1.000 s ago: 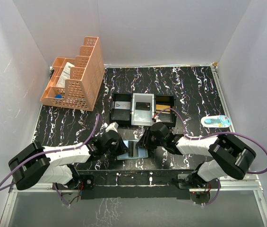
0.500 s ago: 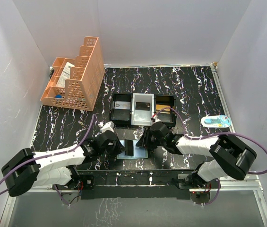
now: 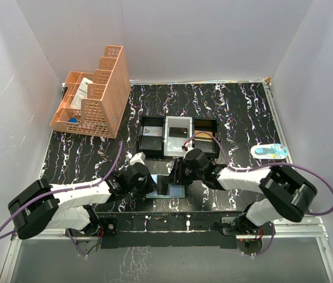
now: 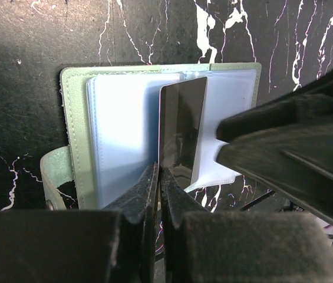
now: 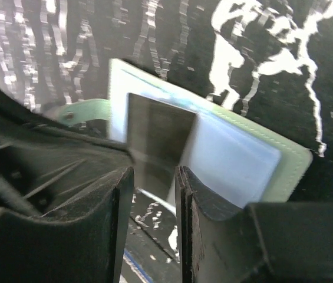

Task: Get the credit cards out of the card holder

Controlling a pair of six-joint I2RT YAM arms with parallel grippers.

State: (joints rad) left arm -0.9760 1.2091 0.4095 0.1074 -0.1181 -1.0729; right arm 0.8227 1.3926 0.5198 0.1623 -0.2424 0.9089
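The card holder [image 3: 179,190] lies open on the table near the front edge, its green rim and pale blue pockets [image 4: 119,127] facing up. A dark credit card [image 4: 182,127] stands partly out of its middle fold. My left gripper [image 4: 159,177] is shut on that card's near edge. In the top view the left gripper [image 3: 149,184] is at the holder's left side and my right gripper [image 3: 173,174] at its upper right. In the right wrist view the card [image 5: 157,138] sits just ahead of the right gripper [image 5: 154,177], whose jaws stand apart and do not press on it.
A black-and-white three-compartment tray [image 3: 152,125] sits just behind the holder. An orange lattice organiser [image 3: 95,97] stands at the back left. A small white and blue object [image 3: 270,151] lies at the right edge. The right gripper's body [image 4: 284,150] crowds the holder's right side.
The right gripper's jaws have widened and it has shifted left over the holder. The left gripper stays shut on the card and has moved slightly.
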